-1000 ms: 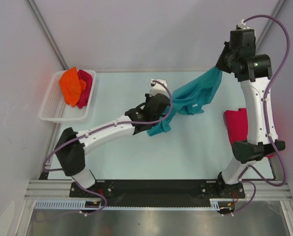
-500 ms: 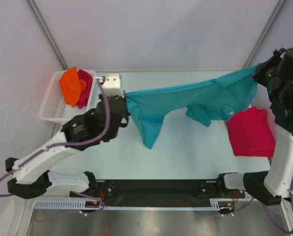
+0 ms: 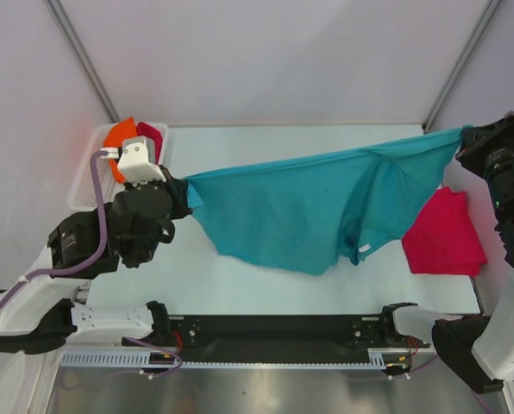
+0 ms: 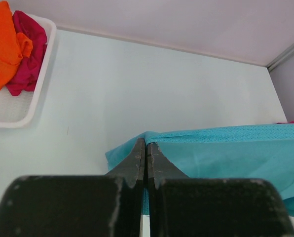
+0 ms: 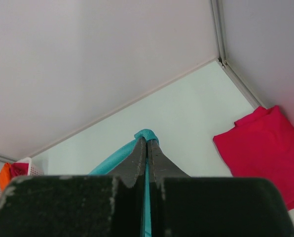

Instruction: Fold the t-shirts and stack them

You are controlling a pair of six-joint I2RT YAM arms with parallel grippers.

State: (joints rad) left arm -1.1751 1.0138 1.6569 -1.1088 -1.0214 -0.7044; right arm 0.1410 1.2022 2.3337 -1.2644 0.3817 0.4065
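The teal t-shirt hangs stretched in the air between both grippers, its lower part drooping toward the table. My left gripper is shut on its left corner; the left wrist view shows the teal cloth pinched at the fingertips. My right gripper is shut on its right corner, with the teal edge at the fingertips. A folded crimson-pink t-shirt lies on the table at the right and shows in the right wrist view. An orange t-shirt and a second crimson-pink one sit crumpled in the basket.
The white slatted basket stands at the table's far left, partly hidden by my left arm; it also shows in the left wrist view. Pale walls and frame posts close in the back and sides.
Both grippers have moved further apart and up, and the teal shirt has spread from a bunched strip into a wide hanging sheet. The left arm has pulled back to the left.
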